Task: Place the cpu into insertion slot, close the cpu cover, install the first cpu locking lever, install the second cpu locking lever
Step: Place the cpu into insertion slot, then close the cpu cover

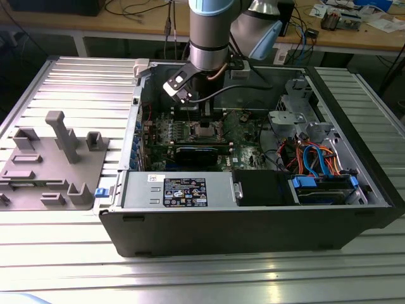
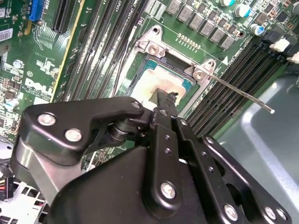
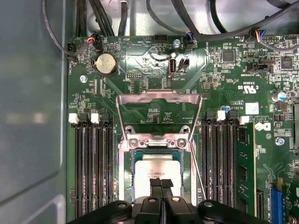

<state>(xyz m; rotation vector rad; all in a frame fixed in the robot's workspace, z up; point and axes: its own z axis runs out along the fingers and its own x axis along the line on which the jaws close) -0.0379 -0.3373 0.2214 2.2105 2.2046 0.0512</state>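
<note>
Silver-grey and flat, the chip (image 3: 156,170) lies inside the socket (image 3: 125,163), its square top smudged with pale paste, and the bright metal rim of the socket frames it where the gripper does not hide it in both wrist views. The gripper (image 3: 161,185) has its two black fingers pressed together with nothing pinched between them. The tips sit on or just above the middle of the chip, and I cannot tell whether they touch it. By my reading the first step is as good as done, and the work stands between seating the chip and closing the cover. The cover (image 3: 159,95), a thin stamped steel frame with a square window, is swung back from the socket over the green board (image 3: 224,84). It hinges along the edge where two screw heads shine. Closing it would call for catching that thin plate on its far bar and tipping it over the hinge without nudging the chip, and the narrow, slick edge gives little to push on. A lever (image 3: 198,172), a slim springy wire rod, stands free beside the socket and juts out over the long black memory slots (image 3: 93,163), not latched. In the exterior view the arm reaches straight down into the open grey computer case (image 1: 253,221).
</note>
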